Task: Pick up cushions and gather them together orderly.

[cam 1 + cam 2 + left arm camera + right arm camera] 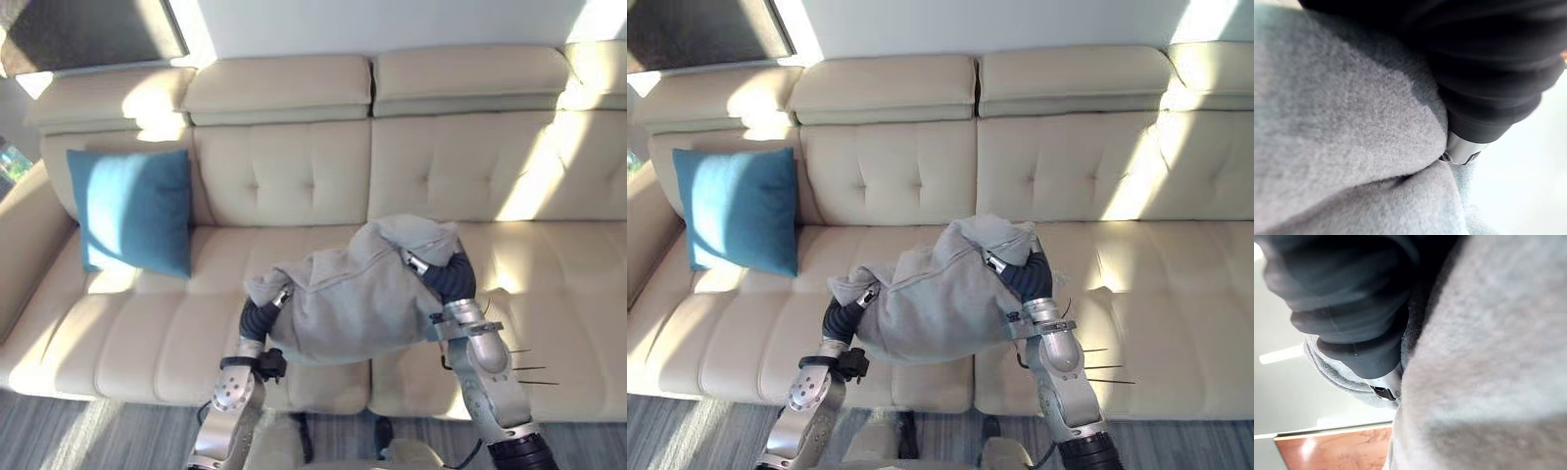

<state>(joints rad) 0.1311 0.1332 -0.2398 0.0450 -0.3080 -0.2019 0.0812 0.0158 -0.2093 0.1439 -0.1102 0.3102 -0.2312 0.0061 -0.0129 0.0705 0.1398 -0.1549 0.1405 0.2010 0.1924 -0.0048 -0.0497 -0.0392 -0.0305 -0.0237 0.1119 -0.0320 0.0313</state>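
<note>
grey cushion [362,299] held up over beige sofa [294,176].

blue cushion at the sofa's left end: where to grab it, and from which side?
Probably its two side edges, coming from the front. The blue cushion stands nearly upright, leaning on the backrest. That blocks its back, while both sides and the top edge are free. The armrest sits close on the left, so that side is tighter.

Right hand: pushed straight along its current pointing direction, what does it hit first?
The grey cushion: the right hand lies against its side, aimed inward and toward the sofa backrest. Past the cushion, the backrest would probably come next, though depth is unclear.
</note>
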